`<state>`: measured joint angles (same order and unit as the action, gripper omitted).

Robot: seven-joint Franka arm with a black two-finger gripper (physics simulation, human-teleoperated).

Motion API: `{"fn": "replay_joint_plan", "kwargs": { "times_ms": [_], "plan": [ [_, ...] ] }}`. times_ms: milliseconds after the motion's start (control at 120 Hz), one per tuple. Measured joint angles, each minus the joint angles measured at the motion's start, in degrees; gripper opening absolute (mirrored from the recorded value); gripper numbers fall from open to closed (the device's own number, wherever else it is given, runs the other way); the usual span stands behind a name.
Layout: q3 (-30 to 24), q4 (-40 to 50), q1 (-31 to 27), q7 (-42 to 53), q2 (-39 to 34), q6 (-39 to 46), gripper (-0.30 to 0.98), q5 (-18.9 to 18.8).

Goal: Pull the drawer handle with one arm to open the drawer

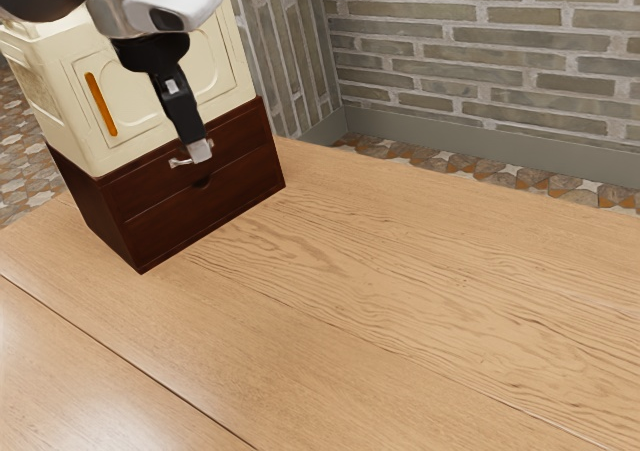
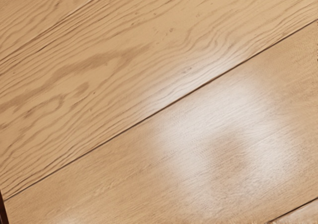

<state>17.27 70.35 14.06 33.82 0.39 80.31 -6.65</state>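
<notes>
With twelve o'clock at the top of the exterior view, the curved silver metal handle is seen towards ten o'clock from the centre, fixed to the dark brown wooden upper drawer, whose front is set flush in its dark brown box-shaped cabinet. The handle is partly covered by the tip of the black two-finger gripper, which is slanted down from eleven o'clock; how far it is opened, and whether anything is gripped, cannot be told. On the cabinet a cream, panelled box with an upright orange bar is carried. Both are supported by the pale, grained wooden table, beyond which a grey-green brick wall is seen towards one o'clock
</notes>
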Motion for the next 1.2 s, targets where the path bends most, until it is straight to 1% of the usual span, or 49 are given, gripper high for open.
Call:
{"fn": "replay_joint_plan", "kwargs": {
  "times_ms": [142,258,333,400,525,592,758,833,958,1067,1125,1200],
  "plan": [
    [0.1,0.1,-0.7,2.6,0.6,-0.3,0.68,-0.2],
    [3.5,1.0,0.6,5.9,-0.7,-1.3,0.68,-0.4],
    [3.7,1.2,-1.5,8.0,1.3,-1.9,0.68,-3.0],
    [3.9,1.2,-5.2,9.2,3.2,-2.2,0.68,-4.7],
    [4.2,1.1,-17.5,10.3,4.4,-2.4,0.69,-6.1],
    [4.2,1.2,-20.2,10.5,4.4,-2.5,0.69,-6.2],
    [3.7,1.2,-16.9,11.1,4.7,-2.3,0.68,-5.8],
    [3.9,1.7,-16.6,11.3,4.7,-0.7,0.68,-5.9],
    [4.1,5.0,-18.2,11.5,6.2,6.3,0.69,-6.0],
    [4.1,7.1,-17.4,11.3,8.1,13.5,0.69,-5.8],
    [3.9,7.5,-16.6,10.5,8.5,16.2,0.69,-7.1],
    [3.8,7.7,-14.5,8.5,8.7,18.8,0.69,-11.5]
  ]
}}
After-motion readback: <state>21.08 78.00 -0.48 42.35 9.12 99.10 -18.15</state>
